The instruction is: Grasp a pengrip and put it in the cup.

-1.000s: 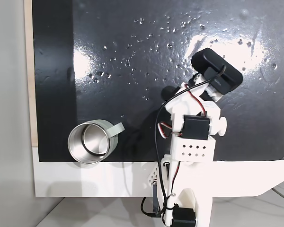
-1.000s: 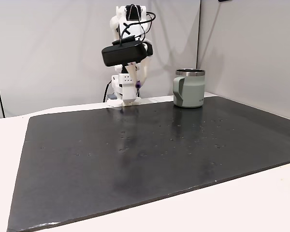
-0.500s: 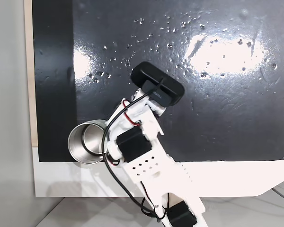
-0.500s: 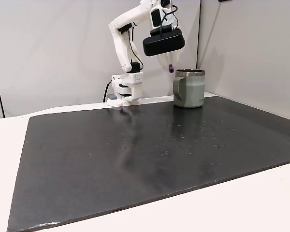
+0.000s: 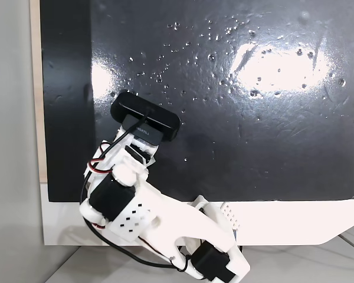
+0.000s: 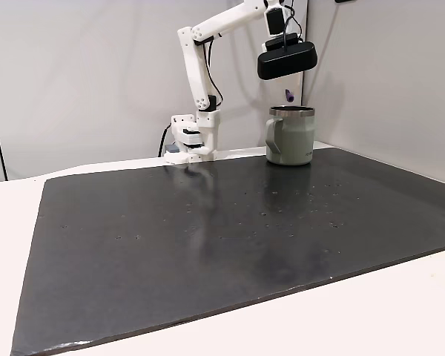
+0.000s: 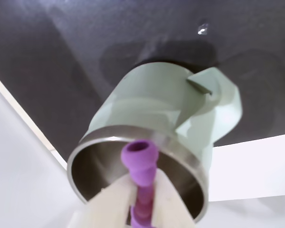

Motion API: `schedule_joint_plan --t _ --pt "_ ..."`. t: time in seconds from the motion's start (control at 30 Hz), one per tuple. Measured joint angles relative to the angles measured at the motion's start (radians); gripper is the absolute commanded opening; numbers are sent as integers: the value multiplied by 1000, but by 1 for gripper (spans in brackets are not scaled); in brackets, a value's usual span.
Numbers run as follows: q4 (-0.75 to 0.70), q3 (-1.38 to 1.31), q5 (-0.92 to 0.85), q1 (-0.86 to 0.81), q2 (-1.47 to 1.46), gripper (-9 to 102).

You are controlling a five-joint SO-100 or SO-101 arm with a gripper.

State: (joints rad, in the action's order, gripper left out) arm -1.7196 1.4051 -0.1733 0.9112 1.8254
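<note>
**Pengrip held above the cup mouth**

In the wrist view, the gripper (image 7: pixel 141 199) clamped the purple pengrip (image 7: pixel 139 164) between its two pale fingers (image 7: pixel 115 202), the rounded end of the pengrip projecting beyond the fingertips over the open mouth of the cup (image 7: pixel 178 111). The cup stood upright on the black mat (image 7: pixel 61 52) close to the mat's edge, its pale green handle to the right. In a fixed view from the side, the pengrip (image 6: pixel 288 95) hung just above the rim of the cup (image 6: pixel 291 136), apart from it, beneath the black camera (image 6: pixel 285 61) on the raised arm (image 6: pixel 208 44). In a fixed view from above, the arm (image 5: pixel 135 212) and camera (image 5: pixel 144 115) covered the cup
</note>
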Motion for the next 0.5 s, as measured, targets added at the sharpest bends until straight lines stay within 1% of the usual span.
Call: schedule_joint_plan --t 0.37,0.5 --pt "-34 -32 0 137 -38 0" --pt "-34 -32 0 149 -38 0"
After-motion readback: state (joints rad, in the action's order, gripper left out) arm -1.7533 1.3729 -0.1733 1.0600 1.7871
